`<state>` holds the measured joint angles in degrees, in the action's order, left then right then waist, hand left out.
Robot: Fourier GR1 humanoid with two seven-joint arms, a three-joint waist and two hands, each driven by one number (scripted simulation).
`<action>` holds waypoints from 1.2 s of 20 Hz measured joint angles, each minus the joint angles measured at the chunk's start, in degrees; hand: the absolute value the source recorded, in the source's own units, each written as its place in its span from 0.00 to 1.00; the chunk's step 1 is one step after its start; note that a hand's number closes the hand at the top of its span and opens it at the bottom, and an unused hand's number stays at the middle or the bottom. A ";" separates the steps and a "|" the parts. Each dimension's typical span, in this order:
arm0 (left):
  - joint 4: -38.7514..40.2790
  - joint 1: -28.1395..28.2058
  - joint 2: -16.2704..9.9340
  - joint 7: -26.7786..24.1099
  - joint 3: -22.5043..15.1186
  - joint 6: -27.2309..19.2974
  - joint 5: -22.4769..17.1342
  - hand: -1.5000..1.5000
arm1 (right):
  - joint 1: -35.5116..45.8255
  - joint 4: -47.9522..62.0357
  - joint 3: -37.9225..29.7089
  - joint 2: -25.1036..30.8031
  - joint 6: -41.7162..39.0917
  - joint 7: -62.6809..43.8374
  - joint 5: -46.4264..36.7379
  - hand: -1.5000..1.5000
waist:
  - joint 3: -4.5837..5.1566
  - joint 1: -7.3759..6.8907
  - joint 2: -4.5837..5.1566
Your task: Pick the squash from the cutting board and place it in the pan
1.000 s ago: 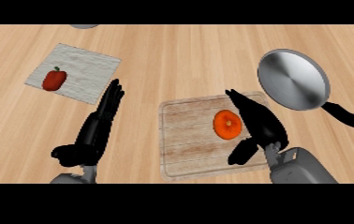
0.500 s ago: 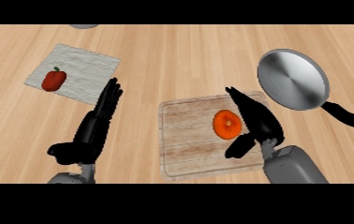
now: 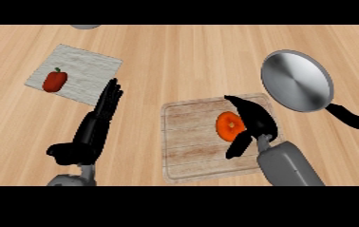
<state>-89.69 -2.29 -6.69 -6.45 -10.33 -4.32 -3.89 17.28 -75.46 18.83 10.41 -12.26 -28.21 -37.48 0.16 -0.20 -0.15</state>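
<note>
I judge the squash point(image 3: 229, 126) firm, smooth, fairly light; my right robot hand point(image 3: 254, 120), fingers apart beside it, should wrap its rounded sides.

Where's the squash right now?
In the head view the orange squash lies on the right part of the wooden cutting board, right beside the right hand, with the pan farther up to the right.

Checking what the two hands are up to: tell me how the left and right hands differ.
The left hand lies open with straight fingers over bare counter beside the cloth; the right hand is over the cutting board, against the orange squash. The left touches nothing; the right curves by the squash's right side. Both are black on grey forearms.
</note>
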 measured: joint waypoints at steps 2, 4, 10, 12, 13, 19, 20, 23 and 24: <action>-0.77 0.10 0.38 0.67 -0.33 -0.23 0.35 0.50 | 1.03 1.61 0.81 0.40 -0.69 1.42 -1.45 1.00 | 0.28 0.05 -0.27; -0.60 -0.47 0.88 1.13 -0.25 -0.43 0.63 0.50 | 1.89 2.87 1.28 0.63 -1.00 2.77 -2.93 1.00 | 0.41 0.14 -0.44; -0.43 0.96 1.27 -0.15 0.32 0.69 0.89 0.50 | 2.72 3.81 0.99 0.50 -0.70 5.52 -6.48 1.00 | 0.44 0.15 -0.60; -0.43 0.50 1.46 0.39 0.62 0.62 1.28 0.50 | 2.42 4.05 0.79 0.51 0.53 7.20 -7.91 1.00 | 0.40 0.11 -0.60; 0.43 0.12 1.70 -0.05 0.77 0.59 1.55 0.50 | 2.56 4.75 0.61 0.26 1.70 7.90 -8.82 1.00 | 0.41 0.13 -0.62; 0.14 0.80 1.86 -0.37 1.13 1.18 1.90 0.50 | 0.78 0.61 -0.67 0.58 7.36 8.62 -12.84 1.00 | 0.13 0.28 -0.29; -0.67 0.77 2.05 0.34 1.01 0.91 2.00 0.50 | -0.90 -1.95 -0.03 0.85 8.15 8.49 -13.66 1.00 | 0.09 0.38 -0.28; 0.02 0.81 1.90 -0.03 1.64 1.26 1.81 0.50 | -4.94 -10.16 2.42 2.67 7.54 10.45 -14.46 1.00 | -0.02 0.76 -0.21; 0.02 0.89 1.90 -0.06 1.69 1.23 1.85 0.50 | -6.64 -13.28 3.69 3.57 6.92 11.64 -14.42 1.00 | -0.04 0.94 -0.24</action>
<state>-89.66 -1.40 -4.79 -6.52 -8.64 -3.08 -2.03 10.63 -88.74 22.53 13.99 -5.34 -16.57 -51.91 0.12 0.74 -0.39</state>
